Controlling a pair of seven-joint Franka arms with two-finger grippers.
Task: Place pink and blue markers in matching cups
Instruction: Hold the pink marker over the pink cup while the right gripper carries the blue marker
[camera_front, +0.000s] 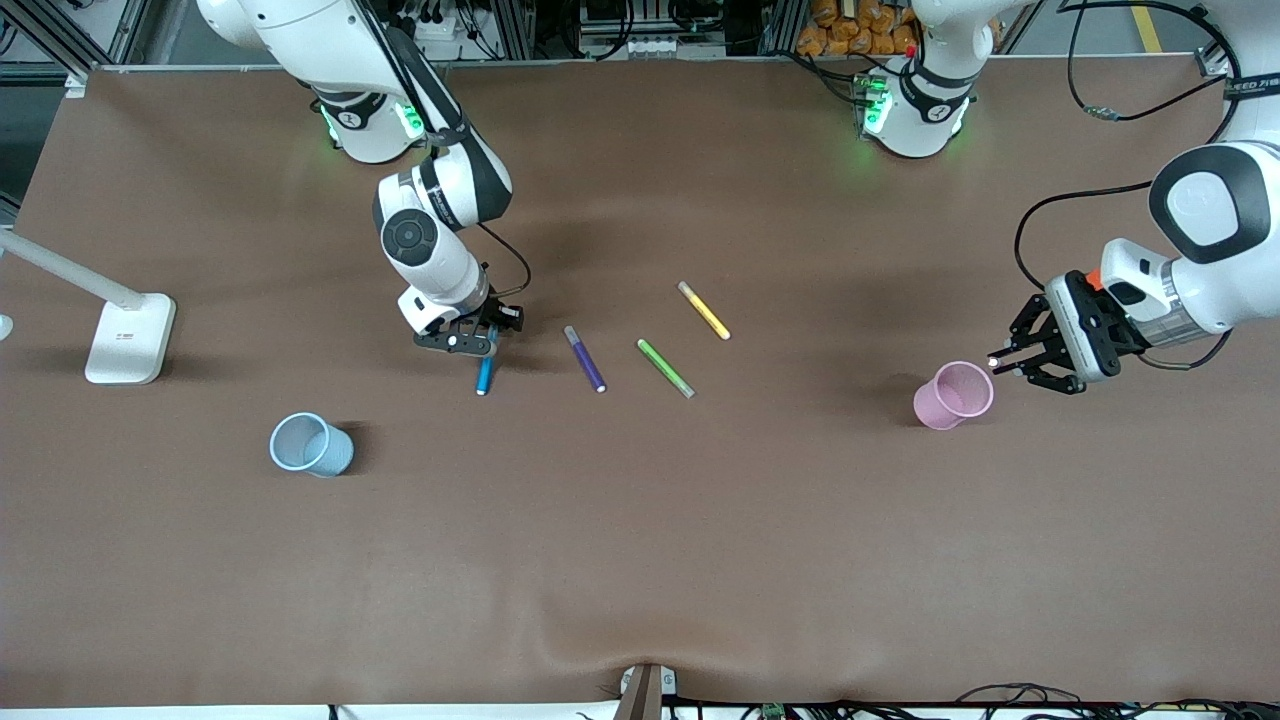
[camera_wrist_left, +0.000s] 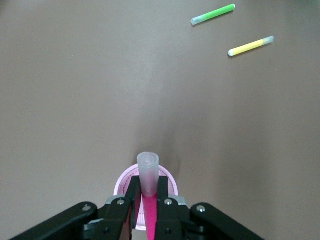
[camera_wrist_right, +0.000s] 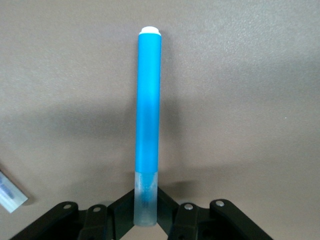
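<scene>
Blue marker (camera_wrist_right: 148, 110) clamped at its grey cap in right tool (camera_front: 478, 340), low over bench (camera_front: 640, 560). Pink marker (camera_wrist_left: 150, 212) gripped by left tool (camera_front: 1012, 362), at pink cup (camera_front: 952, 396) rim; blue cup (camera_front: 311, 445) apart

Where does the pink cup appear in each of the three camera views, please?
Front view: the pink cup stands toward the left arm's end of the table, just below the left gripper.
Left wrist view: its rim shows under the pink marker clamped in that gripper.
Right wrist view: not in it.
Shared landmark: the green marker.
</scene>
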